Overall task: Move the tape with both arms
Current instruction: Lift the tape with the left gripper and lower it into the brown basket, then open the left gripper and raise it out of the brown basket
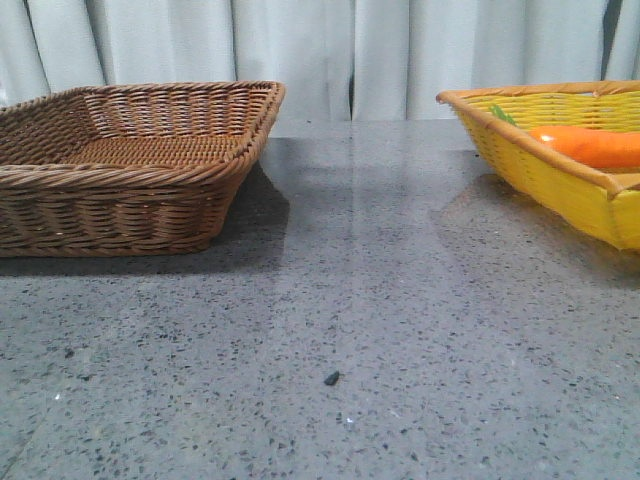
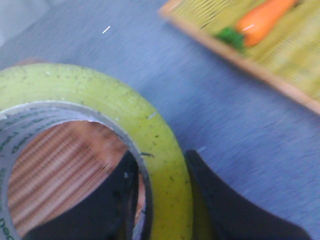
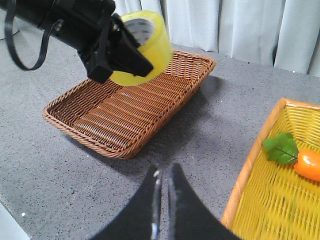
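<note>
The tape point(image 2: 125, 115) is a wide yellow roll with a white printed core. My left gripper point(image 2: 162, 167) is shut on its wall, one finger inside the core and one outside. In the right wrist view the same tape point(image 3: 145, 47) hangs in the left gripper point(image 3: 131, 59) above the brown basket point(image 3: 125, 112). My right gripper point(image 3: 163, 172) is shut with nothing in it, over the grey table between the two baskets. Neither gripper nor the tape appears in the front view.
A brown wicker basket point(image 1: 120, 165) stands at the left of the grey table. A yellow basket point(image 1: 560, 165) at the right holds an orange carrot point(image 1: 590, 145) with green leaves. A small dark speck point(image 1: 331, 378) lies on the table near the front.
</note>
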Controlling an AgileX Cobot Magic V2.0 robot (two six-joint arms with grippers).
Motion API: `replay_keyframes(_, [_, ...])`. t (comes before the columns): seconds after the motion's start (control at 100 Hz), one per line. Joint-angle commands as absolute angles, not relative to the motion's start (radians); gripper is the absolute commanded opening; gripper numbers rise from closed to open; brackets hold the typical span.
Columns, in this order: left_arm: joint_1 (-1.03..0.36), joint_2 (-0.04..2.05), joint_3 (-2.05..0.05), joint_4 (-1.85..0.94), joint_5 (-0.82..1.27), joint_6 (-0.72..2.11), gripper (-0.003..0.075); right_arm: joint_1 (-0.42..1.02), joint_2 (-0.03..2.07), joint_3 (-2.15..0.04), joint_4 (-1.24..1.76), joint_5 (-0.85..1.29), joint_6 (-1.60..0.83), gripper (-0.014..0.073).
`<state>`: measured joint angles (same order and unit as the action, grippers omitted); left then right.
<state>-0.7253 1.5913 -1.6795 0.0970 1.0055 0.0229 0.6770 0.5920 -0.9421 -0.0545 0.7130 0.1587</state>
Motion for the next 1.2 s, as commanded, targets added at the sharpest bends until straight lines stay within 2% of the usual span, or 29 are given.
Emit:
replay_keyframes(0.0, [-0.680, 1.547, -1.672, 0.085, 0.974, 0.014, -0.0020, 0.670, 0.592, -0.968, -0.068, 0.644, 0.154, -0.0074])
replay_keyframes(0.37, [-0.609, 1.547, -1.411, 0.042, 0.811, 0.014, -0.0020, 0.670, 0.592, -0.968, -0.066, 0.644, 0.154, -0.0074])
replay_keyframes(0.63, [-0.609, 1.558, -1.348, 0.037, 0.751, 0.014, -0.0013, 0.670, 0.592, -0.968, -0.066, 0.644, 0.154, -0.0074])
replay_keyframes(0.71, [-0.609, 1.561, -1.348, 0.037, 0.751, 0.014, 0.0036, 0.670, 0.592, -0.968, -0.065, 0.644, 0.154, -0.0074])
replay_keyframes(0.85, [-0.609, 1.567, -1.348, 0.037, 0.751, 0.014, 0.0221, 0.670, 0.592, -0.968, -0.064, 0.644, 0.154, -0.0074])
replay_keyframes(0.91, [-0.609, 1.567, -1.348, 0.037, 0.751, 0.014, 0.0278, 0.670, 0.592, -0.968, -0.064, 0.644, 0.154, -0.0074])
replay_keyframes(1.11, [-0.609, 1.550, -1.352, 0.038, 0.787, 0.012, 0.0293, 0.670, 0.589, -0.968, -0.064, 0.651, 0.154, -0.0074])
replay_keyframes(1.19, [-0.609, 1.516, -1.353, 0.017, 0.792, 0.012, 0.0262, 0.670, 0.575, -0.968, -0.074, 0.653, 0.154, -0.0074])
